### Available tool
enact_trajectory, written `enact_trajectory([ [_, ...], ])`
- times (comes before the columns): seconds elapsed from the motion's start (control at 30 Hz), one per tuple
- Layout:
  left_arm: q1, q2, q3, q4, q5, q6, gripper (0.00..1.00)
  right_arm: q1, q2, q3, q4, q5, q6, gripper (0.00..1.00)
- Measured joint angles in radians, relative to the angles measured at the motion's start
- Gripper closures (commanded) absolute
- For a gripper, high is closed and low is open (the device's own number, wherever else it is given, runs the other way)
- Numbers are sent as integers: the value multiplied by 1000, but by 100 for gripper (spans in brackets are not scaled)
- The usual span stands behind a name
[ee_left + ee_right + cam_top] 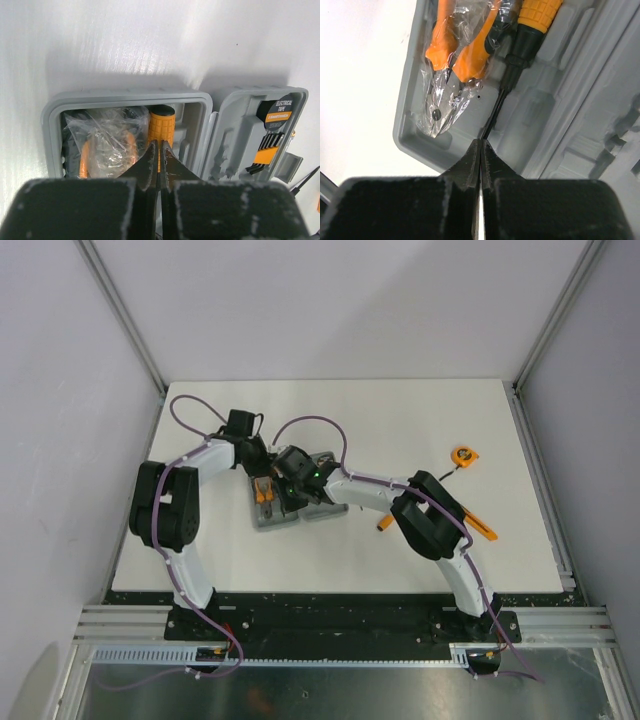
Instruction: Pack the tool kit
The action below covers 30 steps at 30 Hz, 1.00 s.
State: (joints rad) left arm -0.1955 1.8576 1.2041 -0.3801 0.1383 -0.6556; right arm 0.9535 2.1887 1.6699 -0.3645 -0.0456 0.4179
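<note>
The grey tool case [268, 521] lies open at mid table. In the left wrist view its left half [54, 131] holds bagged orange-handled pliers [102, 145] and an orange-handled screwdriver [160, 125]. The other half holds electrical tape [278, 109] and hex keys [265, 150]. My left gripper [159, 145] is shut, its tips just over the screwdriver handle. My right gripper [480, 142] is shut, its tips meeting the end of the black screwdriver shaft [496, 112] beside the pliers [452, 55]. I cannot tell whether it pinches the shaft. Both grippers [262, 468] [290, 478] hang over the case.
An orange tape measure [463, 454] lies at the back right. Two more orange tools lie on the white table, one by the right forearm [385, 523] and one to its right [483, 530]. Metal frame posts stand at the table's back corners.
</note>
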Motion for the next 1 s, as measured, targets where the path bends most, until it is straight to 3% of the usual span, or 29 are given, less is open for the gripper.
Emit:
enact_trajectory([
  [0.43, 9, 14, 8, 14, 24, -1, 100, -10, 11, -21, 65, -48, 15, 100],
  [1.0, 10, 34, 27, 18, 37, -1, 100, -80, 65, -20, 135, -265, 80, 100],
])
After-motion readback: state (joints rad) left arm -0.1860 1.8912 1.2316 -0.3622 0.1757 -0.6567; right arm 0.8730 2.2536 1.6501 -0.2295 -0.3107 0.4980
